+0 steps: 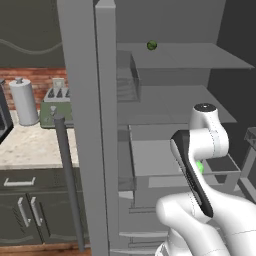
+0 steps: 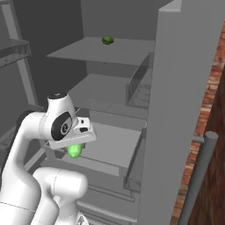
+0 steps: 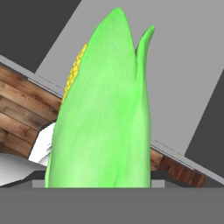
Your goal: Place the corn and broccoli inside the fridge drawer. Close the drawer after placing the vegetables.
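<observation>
The corn [image 3: 105, 113] stands clamped in my pincer [image 2: 75, 147], bright green husk filling the hand view, a strip of yellow kernels showing along one edge. From the right base view its green end [image 2: 74, 151] pokes out just under my hand, hanging above the near left corner of the open fridge drawer [image 2: 115, 144], the pale tray pulled out from the fridge. From the left base view a small patch of the cob [image 1: 200, 167] glows behind my dark forearm, again over the drawer [image 1: 150, 157]. The drawer floor I can see is bare grey. A small dark green ball [image 2: 107, 40] sits on the upper shelf [image 2: 132, 52], well apart from my hand. On the counter [image 1: 30, 145] left of the fridge stand a paper towel roll [image 1: 24, 102] and a toaster [image 1: 55, 107].
</observation>
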